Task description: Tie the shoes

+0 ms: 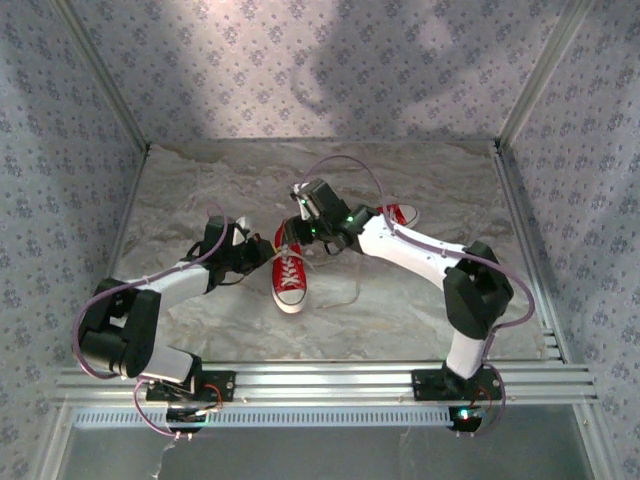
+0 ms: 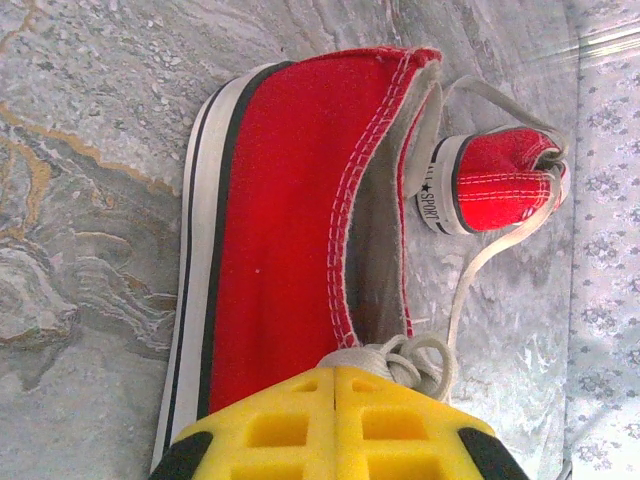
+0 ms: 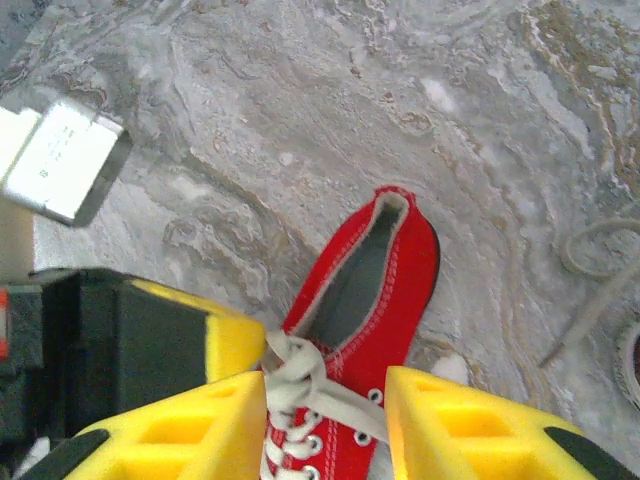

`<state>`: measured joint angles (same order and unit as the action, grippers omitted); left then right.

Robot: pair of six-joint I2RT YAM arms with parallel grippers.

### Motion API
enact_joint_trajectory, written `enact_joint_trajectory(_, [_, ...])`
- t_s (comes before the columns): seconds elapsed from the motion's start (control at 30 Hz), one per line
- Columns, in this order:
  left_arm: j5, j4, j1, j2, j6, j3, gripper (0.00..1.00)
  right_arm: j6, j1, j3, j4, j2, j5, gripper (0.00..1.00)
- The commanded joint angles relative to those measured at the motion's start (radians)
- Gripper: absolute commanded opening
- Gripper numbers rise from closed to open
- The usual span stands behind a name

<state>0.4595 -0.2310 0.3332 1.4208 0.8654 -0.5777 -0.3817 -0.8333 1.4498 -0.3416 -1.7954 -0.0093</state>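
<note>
One red shoe (image 1: 288, 272) lies mid-table with its white toe cap toward the near edge. In the left wrist view this shoe (image 2: 290, 220) is side-on, and my left gripper (image 2: 335, 372) is shut, its yellow fingertips pinching a bunched loop of the white lace (image 2: 405, 355) at the shoe's opening. My right gripper (image 3: 325, 400) hangs open over the same shoe (image 3: 385, 270), one finger on each side of the lace knot (image 3: 295, 365). A lace strand runs across to its right finger. The second shoe (image 1: 402, 213) lies beyond, partly behind the right arm.
Both grippers crowd together over the shoe's tongue; the left gripper's body (image 3: 150, 340) sits right beside my right gripper's left finger. A loose lace (image 2: 480, 265) trails from the second shoe (image 2: 500, 180) across the marbled tabletop (image 1: 200, 190). Patterned walls enclose the table.
</note>
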Motion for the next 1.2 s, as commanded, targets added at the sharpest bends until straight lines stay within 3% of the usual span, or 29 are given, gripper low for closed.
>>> enact_joint_trajectory(0.0, [0.007,-0.019,0.007,-0.012,-0.003,0.004,0.0,-0.041,-0.022,0.081,-0.128,-0.079,0.036,0.37])
enact_joint_trajectory(0.53, [0.008,-0.025,0.01,-0.016,-0.01,0.01,0.0,-0.04,-0.043,0.249,-0.236,-0.244,0.025,0.37])
enact_joint_trajectory(1.17, [0.008,-0.026,0.01,-0.016,-0.011,0.01,0.0,-0.026,-0.049,0.282,-0.279,-0.285,0.003,0.33])
